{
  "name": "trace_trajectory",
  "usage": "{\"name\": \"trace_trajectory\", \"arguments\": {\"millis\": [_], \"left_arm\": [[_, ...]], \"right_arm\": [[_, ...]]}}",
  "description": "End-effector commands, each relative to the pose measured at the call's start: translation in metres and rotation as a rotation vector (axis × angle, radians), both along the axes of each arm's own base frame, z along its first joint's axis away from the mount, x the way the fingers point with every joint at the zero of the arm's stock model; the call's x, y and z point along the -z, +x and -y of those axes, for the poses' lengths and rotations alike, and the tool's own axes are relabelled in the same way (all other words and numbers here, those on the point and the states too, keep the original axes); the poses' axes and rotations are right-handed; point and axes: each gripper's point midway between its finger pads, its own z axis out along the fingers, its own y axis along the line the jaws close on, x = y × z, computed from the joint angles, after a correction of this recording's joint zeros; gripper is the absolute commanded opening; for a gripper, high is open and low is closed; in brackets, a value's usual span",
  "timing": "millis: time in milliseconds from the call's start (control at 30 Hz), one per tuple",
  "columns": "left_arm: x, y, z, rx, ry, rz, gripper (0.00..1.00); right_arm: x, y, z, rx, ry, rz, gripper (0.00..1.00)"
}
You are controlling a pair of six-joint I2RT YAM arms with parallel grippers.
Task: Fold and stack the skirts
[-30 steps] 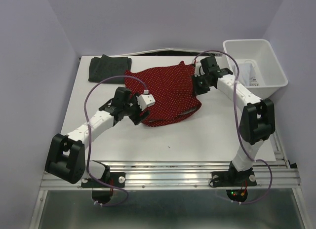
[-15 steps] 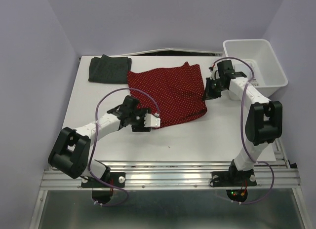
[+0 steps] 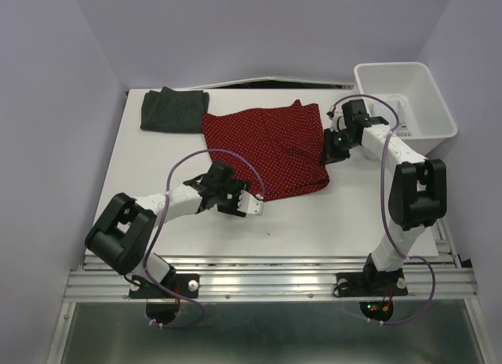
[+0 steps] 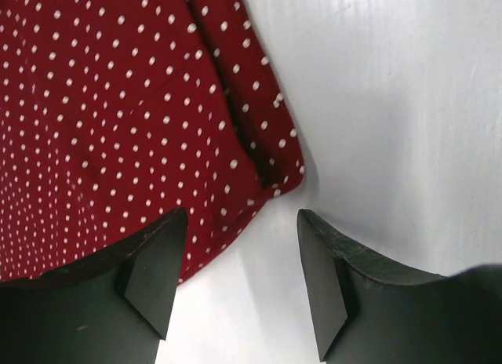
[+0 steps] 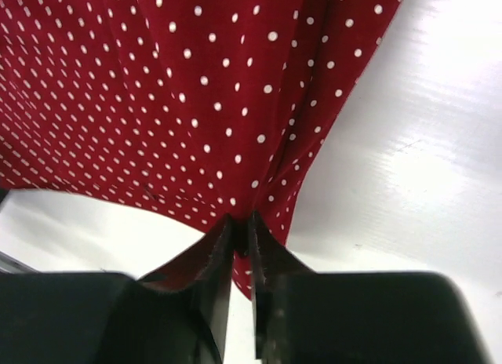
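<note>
The white-dotted red skirt lies flat on the bench, right gripper pinching its right edge, left gripper wide at its near corner

No writing, label, brand, number or sign can be read in any view; the red skirt bears only a white dot pattern.

Matt cloth on a smooth, shiny bench
The red skirt is thin, soft cloth with printed white dots (creased along its edges); the dark skirt is a thicker, rougher-textured cloth. The bin is smooth white plastic, the front rail ribbed bare metal. The 2 claws, left claw and right claw, have matt black, faintly grainy fingers.
</note>
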Motion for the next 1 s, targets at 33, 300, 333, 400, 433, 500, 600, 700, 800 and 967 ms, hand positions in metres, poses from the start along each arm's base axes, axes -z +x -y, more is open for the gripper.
{"name": "trace_trajectory", "arguments": {"millis": [33,300,333,400,433,500,600,700,800,967], "left_arm": [[-0.001,0.011,0.02,0.054,0.003,0.049,0.66],[0.006,-0.007,0.001,0.055,0.059,-0.022,0.0],[0.006,-0.011,-0.005,0.045,0.054,-0.036,0.0],[-0.003,-0.017,-0.014,0.013,0.031,-0.059,0.0],[-0.007,-0.019,-0.017,0.002,0.019,-0.071,0.0],[-0.014,-0.019,-0.022,-0.033,-0.016,-0.098,0.0],[-0.02,-0.015,-0.03,-0.103,-0.043,-0.171,0.0],[-0.028,-0.001,-0.044,-0.211,-0.119,-0.276,0.0],[-0.03,0.007,-0.054,-0.308,-0.15,-0.348,0.0],[-0.028,0.02,-0.053,-0.442,-0.219,-0.453,0.0]], "right_arm": [[0.002,-0.001,0.01,-0.111,-0.081,0.049,0.41],[-0.04,0.019,0.063,-0.447,-0.385,0.378,0.83],[-0.044,0.019,0.063,-0.515,-0.408,0.437,0.82],[-0.063,0.011,0.066,-0.713,-0.511,0.602,0.82],[-0.071,0.013,0.062,-0.78,-0.541,0.712,0.83],[-0.06,-0.012,0.06,-0.975,-0.627,0.836,0.83],[-0.044,-0.034,0.043,-1.111,-0.599,0.991,0.82],[-0.052,-0.046,0.018,-1.204,-0.522,1.149,0.86],[-0.046,-0.067,0.0,-1.286,-0.395,1.187,0.87],[-0.012,-0.091,-0.025,-1.366,-0.304,1.16,0.85]]}}
